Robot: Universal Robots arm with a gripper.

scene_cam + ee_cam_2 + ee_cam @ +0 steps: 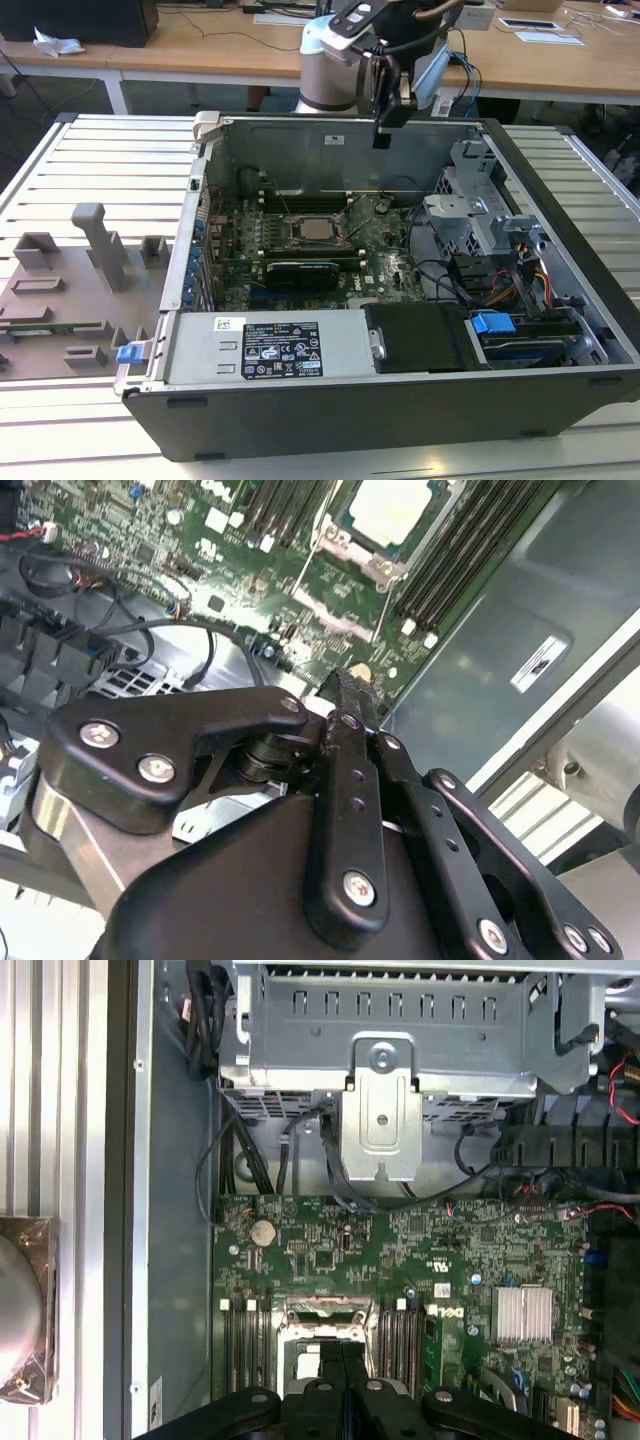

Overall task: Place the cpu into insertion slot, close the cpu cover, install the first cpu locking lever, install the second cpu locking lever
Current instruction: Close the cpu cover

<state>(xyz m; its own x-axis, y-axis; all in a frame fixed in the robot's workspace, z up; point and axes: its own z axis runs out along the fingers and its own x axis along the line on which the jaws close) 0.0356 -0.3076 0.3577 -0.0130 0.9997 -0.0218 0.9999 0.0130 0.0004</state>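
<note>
1. In the exterior view, the gripper (382,135) hung in the upper centre of the frame. It was over the far wall of the open computer case (400,410) and well above the motherboard (390,270).
2. Its fingers were pressed together with nothing between them. This showed in both wrist views, where the black fingertips (332,1360) met along a single seam and the tip (350,685) formed one closed bar.
3. The cpu (318,230) lay flat in the middle of the board, near the centre of the exterior view and well apart from the gripper. In the second wrist view its pale metal top (392,505) sat level.
4. The cpu cover (343,542) lay as a silvery frame around the chip. I could not tell whether the levers were latched.
5. In the first wrist view, the insertion slot (300,1332) was partly hidden behind the fingers, between rows of memory slots (245,1345).
6. A long black expansion card (300,270) lay just in front of the cpu in the exterior view.
7. A grey fixture tray (60,300) sat on the table at the exterior view's left.
</note>
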